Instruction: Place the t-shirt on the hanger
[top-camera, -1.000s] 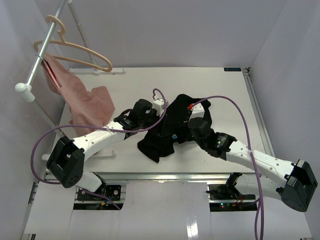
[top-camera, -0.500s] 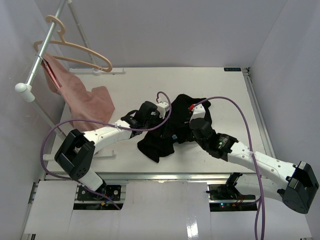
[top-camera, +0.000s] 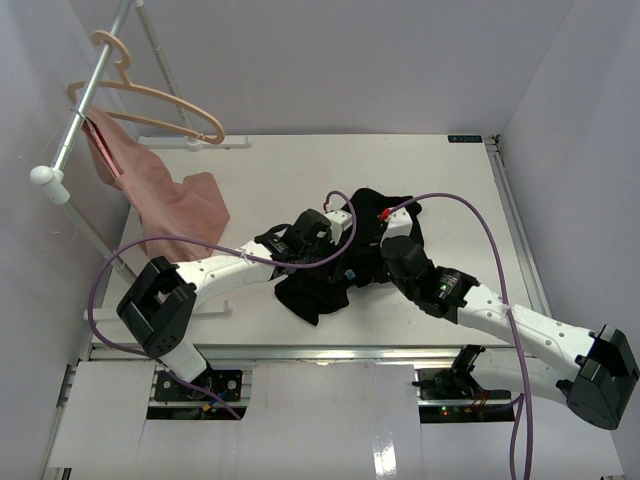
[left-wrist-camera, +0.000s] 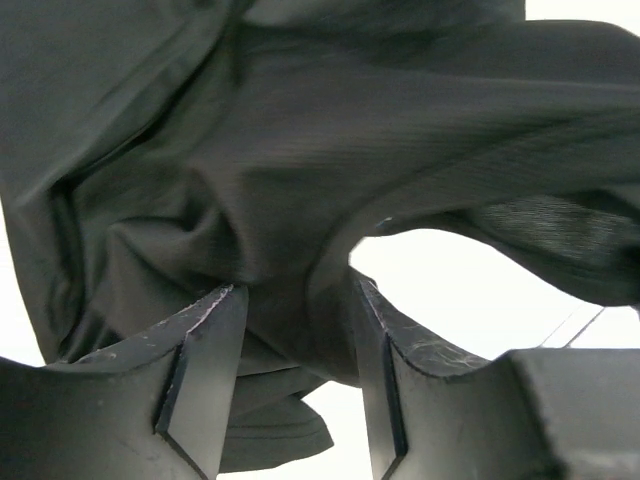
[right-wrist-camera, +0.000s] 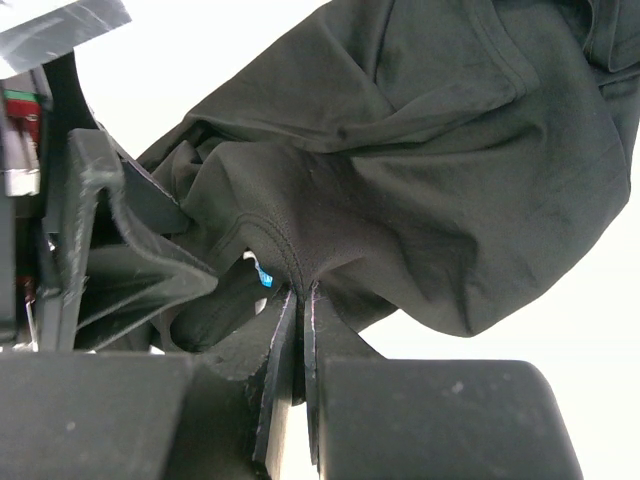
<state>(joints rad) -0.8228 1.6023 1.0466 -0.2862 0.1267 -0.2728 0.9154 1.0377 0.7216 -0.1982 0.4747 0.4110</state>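
T-shirt (top-camera: 312, 292), black and crumpled, lies in a heap on the white table (top-camera: 450, 200), and both arms reach into it from the near side. The right gripper (right-wrist-camera: 298, 292) has its jaws pressed almost together on a small pinch of the cloth near a stitched hem. I judge this pinch is there to lift one edge so that an opening of the garment can be found. The left gripper (left-wrist-camera: 296, 290) stands at the left part of the t-shirt with its fingers (left-wrist-camera: 200, 370) a moderate way apart. A fold of the dark cloth sits in the gap between them, so it looks ready to close but is not clamped. The hanger (top-camera: 185, 97) is well apart from the t-shirt, to the far left and higher, hooked on the grey rail (top-camera: 62, 148), and its shoulders are bare. A pink cloth (top-camera: 185, 210) hangs down between the hanger and the t-shirt. I cannot tell whether the rail or the hanger holds it. No box, basket or other container is in view. The only thing meant to carry something is the hanger, and it carries nothing of the t-shirt.
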